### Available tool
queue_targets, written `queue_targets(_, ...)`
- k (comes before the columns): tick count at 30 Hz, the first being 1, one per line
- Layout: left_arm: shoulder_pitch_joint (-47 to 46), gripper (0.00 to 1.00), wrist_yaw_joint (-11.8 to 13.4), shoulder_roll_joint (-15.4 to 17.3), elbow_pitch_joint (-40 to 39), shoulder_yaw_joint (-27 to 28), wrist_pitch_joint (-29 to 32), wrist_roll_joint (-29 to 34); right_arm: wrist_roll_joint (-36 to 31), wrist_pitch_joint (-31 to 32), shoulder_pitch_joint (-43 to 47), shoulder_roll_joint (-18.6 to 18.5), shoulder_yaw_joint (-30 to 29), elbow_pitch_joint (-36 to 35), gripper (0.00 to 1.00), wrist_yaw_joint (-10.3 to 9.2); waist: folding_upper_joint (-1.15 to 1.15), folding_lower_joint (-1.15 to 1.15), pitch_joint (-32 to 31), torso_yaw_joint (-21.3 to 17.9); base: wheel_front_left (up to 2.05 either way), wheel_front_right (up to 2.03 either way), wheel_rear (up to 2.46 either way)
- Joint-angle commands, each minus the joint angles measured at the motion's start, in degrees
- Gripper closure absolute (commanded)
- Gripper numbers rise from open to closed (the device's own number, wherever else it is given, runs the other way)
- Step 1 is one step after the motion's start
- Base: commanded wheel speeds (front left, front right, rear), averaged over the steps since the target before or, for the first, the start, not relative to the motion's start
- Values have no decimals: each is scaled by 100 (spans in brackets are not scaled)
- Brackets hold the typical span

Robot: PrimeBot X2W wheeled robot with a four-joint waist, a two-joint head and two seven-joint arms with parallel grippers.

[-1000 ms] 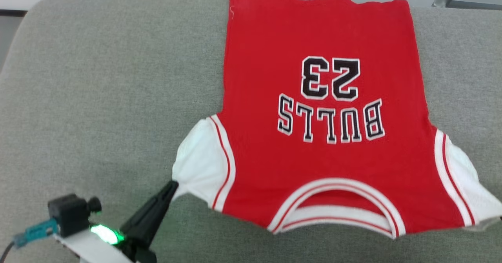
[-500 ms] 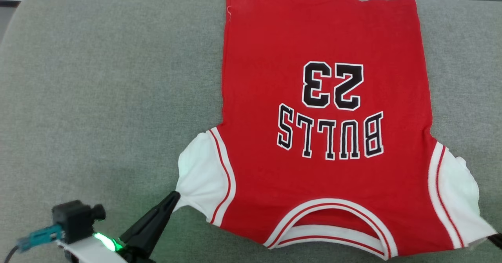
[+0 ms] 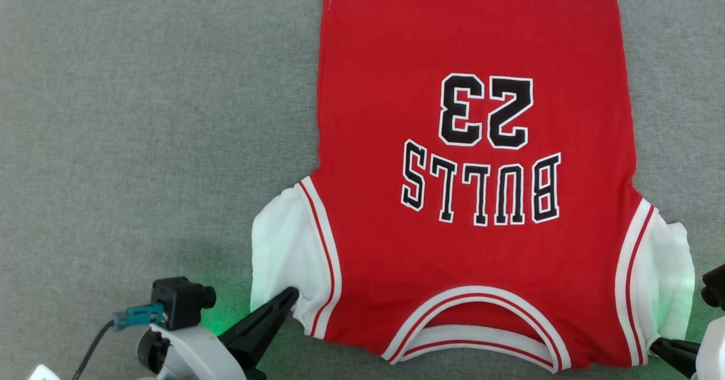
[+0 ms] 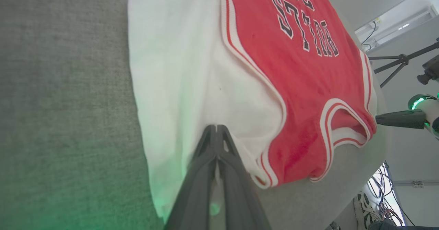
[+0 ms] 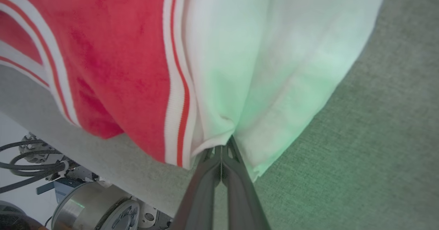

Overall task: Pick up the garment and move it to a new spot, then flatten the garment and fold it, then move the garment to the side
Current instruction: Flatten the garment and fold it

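Well, from our head we see the garment [image 3: 476, 227] lying flat on the fuzzy gray cushion [image 3: 141, 142], with lots of bare room to its left. From our left wrist, the left gripper [image 4: 216, 128] pinches a soft white sleeve [image 4: 171, 69]. From our right wrist, the right gripper [image 5: 222, 148] pinches the other sleeve by the cushion's rounded edge.

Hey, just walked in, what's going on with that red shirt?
The robot has the red jersey spread flat, lettering up, on the grey cushion. Its left hand is pinched shut on one white sleeve and its right hand on the other, at the near edge. Nothing is folded yet.
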Motion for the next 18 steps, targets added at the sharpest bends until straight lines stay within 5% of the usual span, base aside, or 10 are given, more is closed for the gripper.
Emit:
queue_targets(1, -36, 100, -47, -21, 26, -19, 18, 39, -22, -27, -39, 11, 99, 84, 100, -6, 0, 0, 14, 15, 0, 0, 0)
queue_targets(12, -151, 100, -76, -108, 310, -119, 64, 113, -241, -615, -425, 47, 689, 781, 100, -14, 0, 0, 1, 19, 0, 0, 0)
queue_targets(15, -122, 100, -59, -97, 300, -105, 43, 93, -294, -837, -547, 70, 677, 883, 46, -27, 0, 0, -38, 2, 0, 0, 0)
queue_targets(16, -115, 100, -52, -93, 286, -97, 37, 93, -250, -892, -581, 82, 662, 881, 15, -28, 0, 0, -53, -3, 0, 0, 0)
queue_targets(17, -103, 100, -49, -92, 268, -88, 19, 81, -193, -950, -611, 92, 626, 848, 0, -27, 0, 0, -70, -8, 0, 0, 0)
queue_targets(18, -95, 100, -42, -87, 250, -81, 6, 71, -164, -1008, -654, 89, 546, 793, 0, -27, 0, 0, -86, -11, 0, 0, 0)
